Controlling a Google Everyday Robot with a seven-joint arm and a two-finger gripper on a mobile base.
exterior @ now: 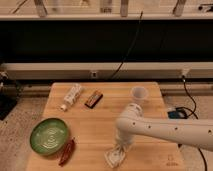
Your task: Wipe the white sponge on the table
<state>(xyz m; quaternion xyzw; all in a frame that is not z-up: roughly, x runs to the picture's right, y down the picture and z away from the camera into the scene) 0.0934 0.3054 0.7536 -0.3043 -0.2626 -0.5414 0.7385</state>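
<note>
The table [100,125] is a light wooden plank top that fills the middle of the camera view. My white arm reaches in from the right, and my gripper [115,156] points down onto the table near its front edge, right of centre. An off-white patch lies right under the gripper's tip. It is the white sponge, not part of the gripper. No separate white sponge shows anywhere else on the table.
A green bowl [49,136] sits at the front left with a reddish-brown item [66,151] beside it. A white oblong packet [71,96] and a brown bar [93,99] lie at the back left. A white cup [139,94] stands at the back right. Cables hang behind the table.
</note>
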